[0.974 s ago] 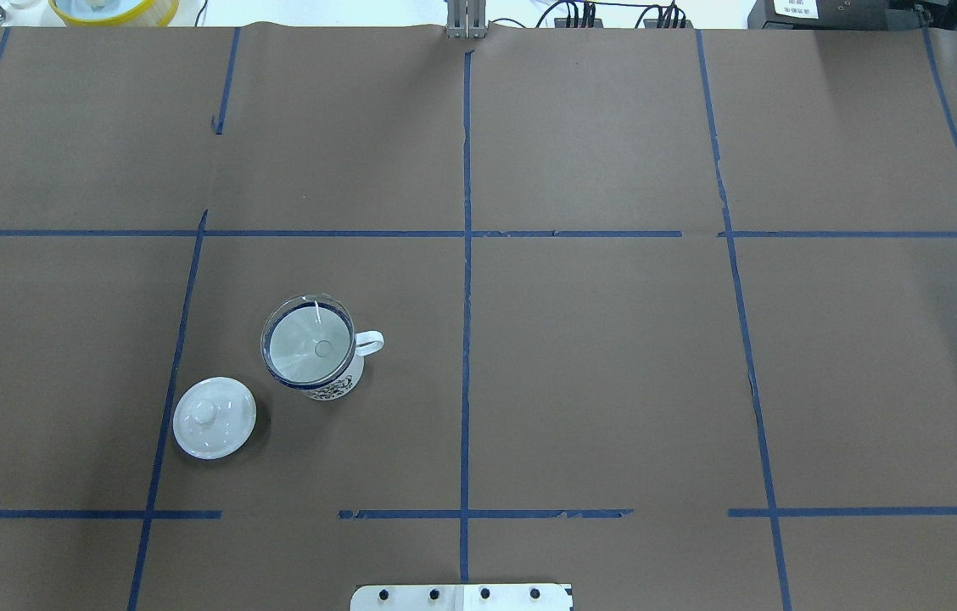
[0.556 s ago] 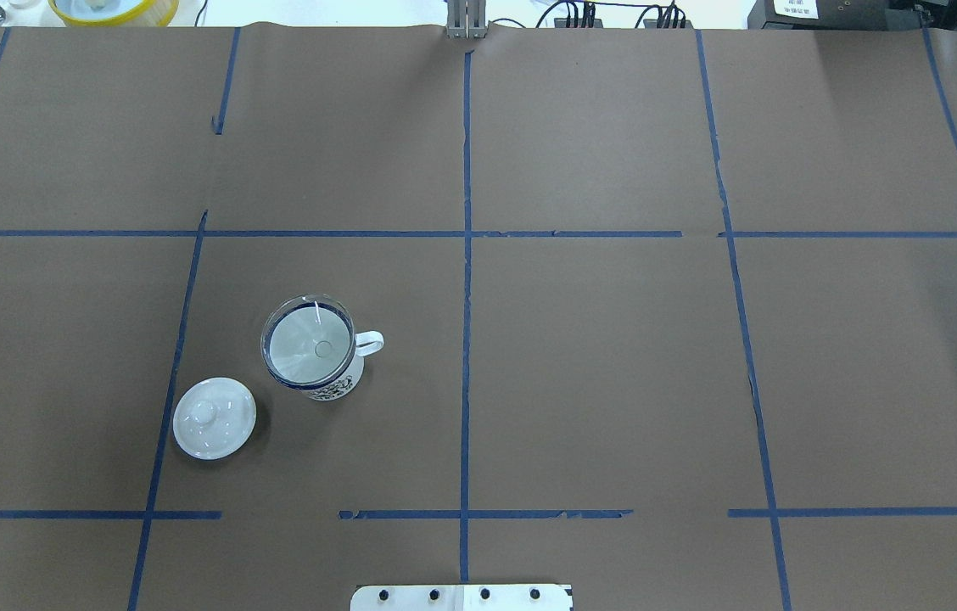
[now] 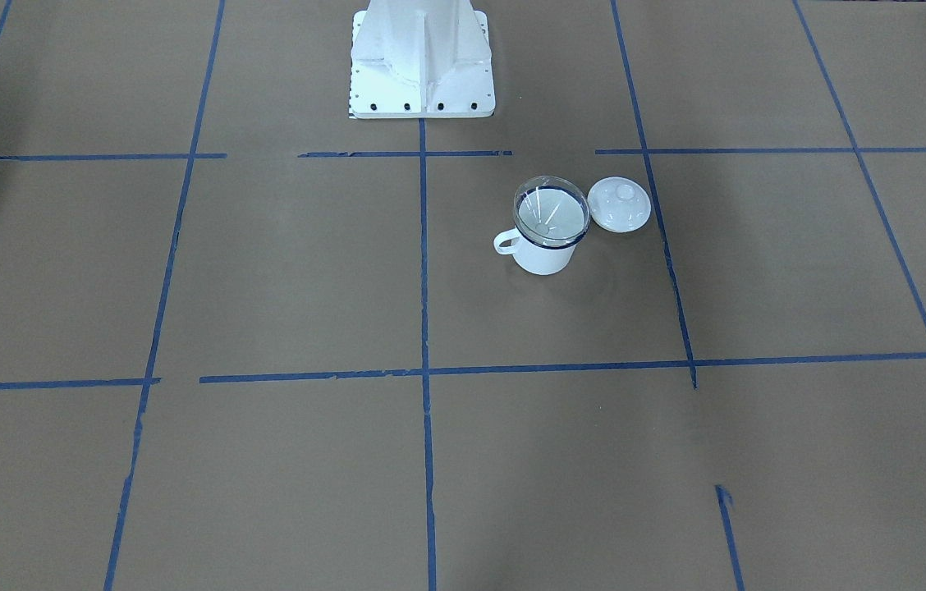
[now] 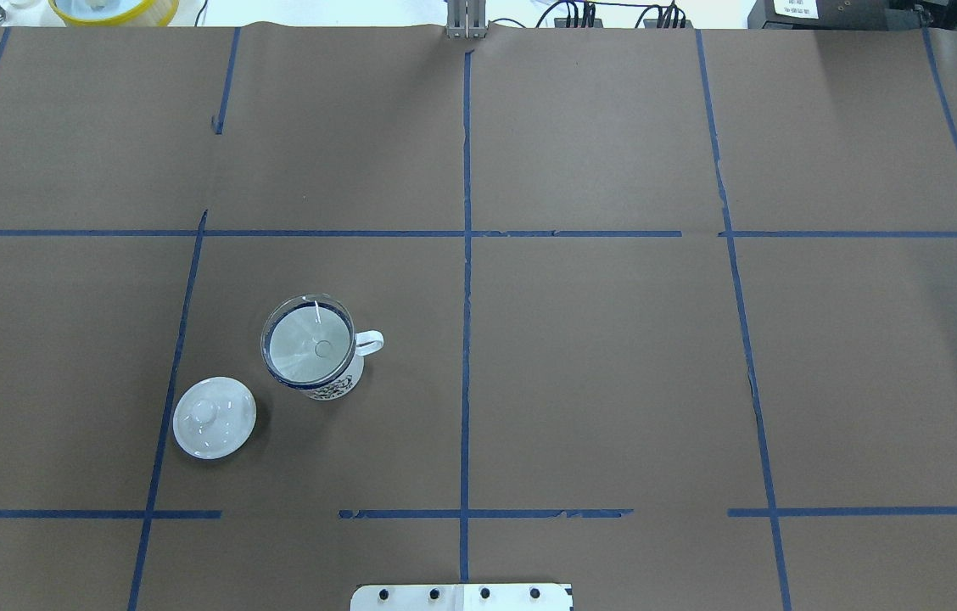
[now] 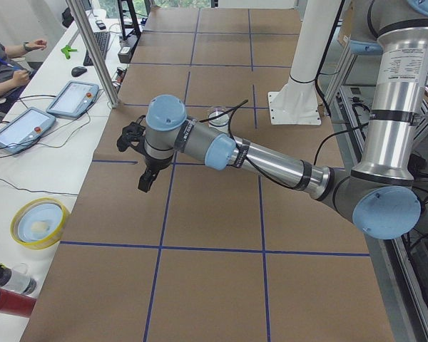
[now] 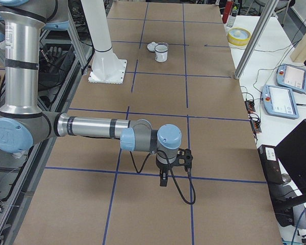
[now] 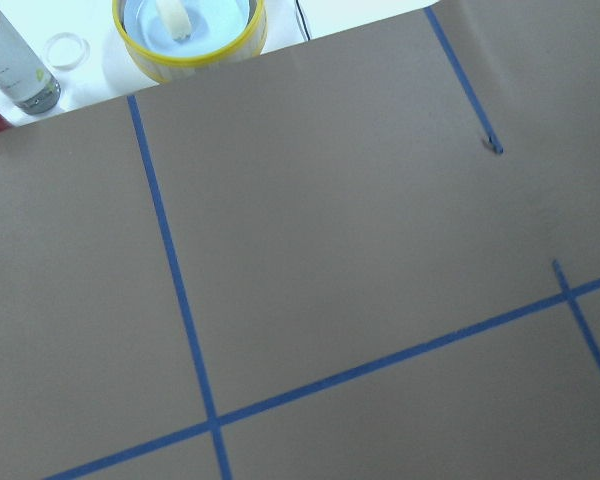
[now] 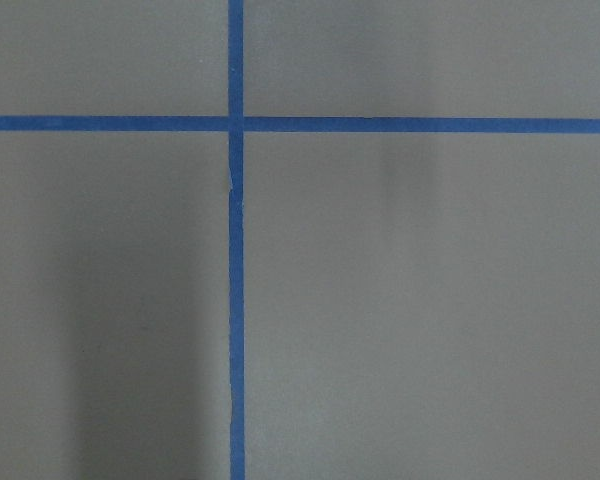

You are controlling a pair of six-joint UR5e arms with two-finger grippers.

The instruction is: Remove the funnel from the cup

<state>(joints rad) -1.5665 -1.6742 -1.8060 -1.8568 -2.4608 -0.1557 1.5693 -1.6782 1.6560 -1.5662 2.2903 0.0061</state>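
Base plate: the robot's white base plate [image 4: 461,596] sits at the middle of the desk's near edge; bolt heads show along its rim.
Lid: next out, a white domed lid [image 4: 214,417] with a knob lies flat in the left half of the desk, nearer the near edge than the far one; it sits just beside the cup, on the side toward the left end, with a small gap between them.
Cup: the white enamel cup [image 3: 545,258] stands upright in the left half, a touch farther out than the lid; it has a dark blue rim, and its loop handle points toward the desk's centre line.
Funnel: and there it is, the clear funnel [image 4: 310,344], seated in the cup's mouth; its wide cone rests on the blue rim, its stem points down inside, and nothing is touching it.
Left gripper: the left gripper [image 5: 145,184] hangs above the left half, out toward the far edge and well apart from the cup; its fingers point down; only the side view catches it, and its jaws are wide open.
Right gripper: the right gripper [image 6: 163,179] hangs over the right end of the desk, fingers down, far from the cup; its jaws are wide open too.
Bowl: a yellow-rimmed bowl [image 7: 188,30] sits past the far-left corner, off the brown paper.
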